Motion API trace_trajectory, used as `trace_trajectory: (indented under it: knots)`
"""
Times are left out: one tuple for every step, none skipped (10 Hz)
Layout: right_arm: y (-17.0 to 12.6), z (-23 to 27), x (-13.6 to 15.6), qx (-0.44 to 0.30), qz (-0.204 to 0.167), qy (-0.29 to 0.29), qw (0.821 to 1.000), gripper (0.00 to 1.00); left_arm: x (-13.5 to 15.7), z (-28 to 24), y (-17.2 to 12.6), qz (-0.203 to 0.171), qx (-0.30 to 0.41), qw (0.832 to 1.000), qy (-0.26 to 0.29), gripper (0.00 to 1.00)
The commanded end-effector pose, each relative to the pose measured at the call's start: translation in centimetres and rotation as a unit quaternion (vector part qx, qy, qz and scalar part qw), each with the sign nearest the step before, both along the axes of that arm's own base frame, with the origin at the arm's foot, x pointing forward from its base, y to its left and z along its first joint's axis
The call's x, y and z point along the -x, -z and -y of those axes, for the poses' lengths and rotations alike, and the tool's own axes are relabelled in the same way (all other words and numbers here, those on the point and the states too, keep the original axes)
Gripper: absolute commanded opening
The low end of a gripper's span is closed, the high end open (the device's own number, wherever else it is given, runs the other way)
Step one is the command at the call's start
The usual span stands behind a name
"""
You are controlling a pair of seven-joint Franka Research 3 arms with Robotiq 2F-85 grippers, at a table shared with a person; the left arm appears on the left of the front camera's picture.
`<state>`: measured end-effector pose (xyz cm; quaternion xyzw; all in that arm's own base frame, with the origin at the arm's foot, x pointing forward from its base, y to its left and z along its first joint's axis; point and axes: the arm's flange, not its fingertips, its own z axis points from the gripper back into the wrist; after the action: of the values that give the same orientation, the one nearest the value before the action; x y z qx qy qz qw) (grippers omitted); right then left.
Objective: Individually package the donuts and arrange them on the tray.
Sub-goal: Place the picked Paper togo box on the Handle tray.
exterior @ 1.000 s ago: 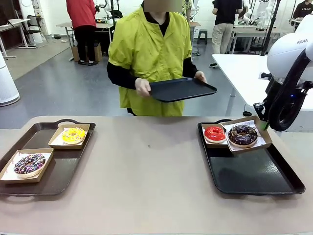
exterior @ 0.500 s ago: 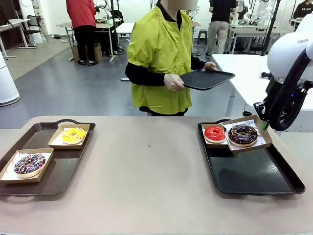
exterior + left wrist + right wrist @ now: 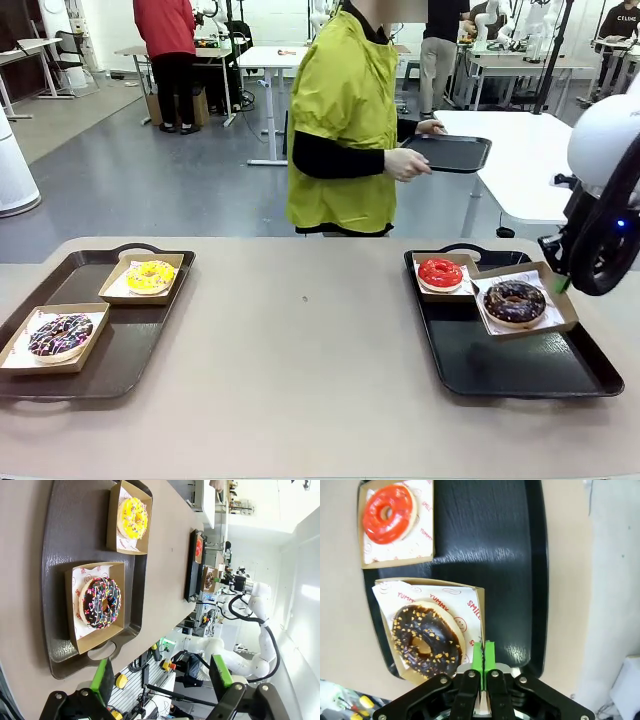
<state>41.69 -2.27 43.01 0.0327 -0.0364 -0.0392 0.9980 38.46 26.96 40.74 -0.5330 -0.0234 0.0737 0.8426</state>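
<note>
Between the right hand's pinched fingers sits the rim of the box holding the dark chocolate donut, with the red-iced donut farther ahead on the black tray. Beyond the left hand's spread fingers lie the sprinkled chocolate donut and yellow donut.

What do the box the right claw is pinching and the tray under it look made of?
Box: thin brown cardboard, matte, folded walls, lined with printed white paper. Right tray: probably hard plastic, black, lightly textured, with soft glare streaks. Right claw pinches the box wall.
</note>
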Motion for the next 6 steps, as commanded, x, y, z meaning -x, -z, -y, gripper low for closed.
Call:
trace_trajectory:
  knots:
    - [1.2, 0.6, 1.0, 0.0, 0.014, -0.011, 1.0, 0.01, 0.2, 0.0, -0.2, -0.001, -0.001, 1.0, -0.005, 1.0]
    - [2.1, 0.5, 0.6, 0.0, 0.011, -0.014, 1.0, 0.01, 0.2, 0.0, -0.2, -0.001, -0.001, 1.0, -0.005, 1.0]
    - [3.1, 0.2, 0.1, 0.007, 0.006, -0.014, 1.0, 0.01, 0.2, 0.0, -0.2, -0.001, -0.001, 1.0, -0.005, 1.0]
    - [3.9, -0.1, -0.6, 0.009, 0.002, -0.012, 1.0, 0.01, 0.2, 0.0, -0.2, -0.001, -0.001, 1.0, -0.005, 1.0]
    - [4.4, -0.3, -0.9, 0.013, -0.001, -0.014, 1.0, 0.01, 0.2, 0.0, -0.2, -0.001, -0.001, 1.0, -0.005, 1.0]
    - [4.9, -0.5, -1.3, 0.014, -0.003, -0.015, 1.0, 0.01, 0.2, 0.0, -0.2, -0.001, -0.001, 1.0, -0.005, 1.0]
